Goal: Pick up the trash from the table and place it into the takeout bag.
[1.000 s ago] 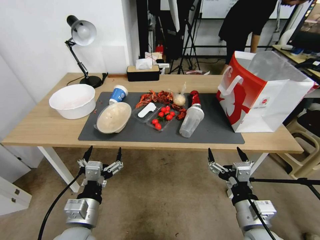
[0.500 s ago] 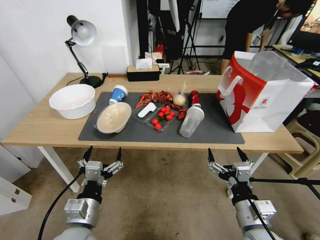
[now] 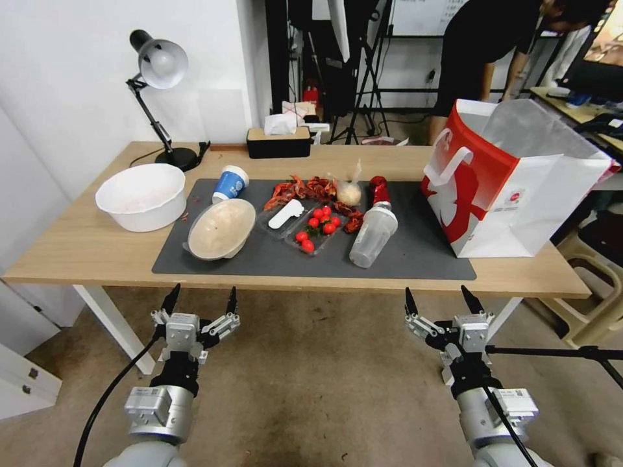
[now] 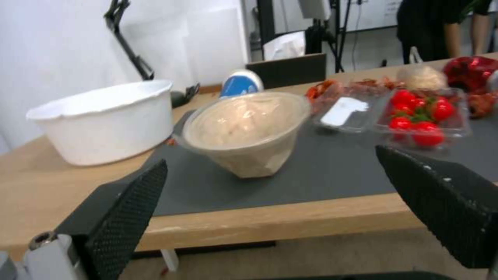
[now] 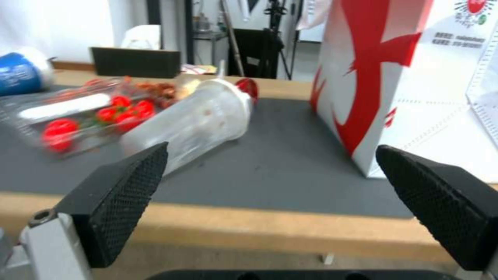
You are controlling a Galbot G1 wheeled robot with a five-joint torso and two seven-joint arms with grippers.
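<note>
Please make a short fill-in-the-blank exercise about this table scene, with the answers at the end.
1. The clear lidded plastic cup lies on its ____ on the dark grey mat.
2. The takeout bag stands at the robot's ____ end of the table.
3. The left end effector and right end effector both hang ____ the table edge, fingers open.
4. The beige lidded bowl sits next to the large white ____.

Answers: side; right; below; basin

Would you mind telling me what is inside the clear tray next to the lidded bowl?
The clear tray holds red cherry tomatoes with green stems; its other half holds a flat white piece. What lies beneath these cannot be seen.
</note>
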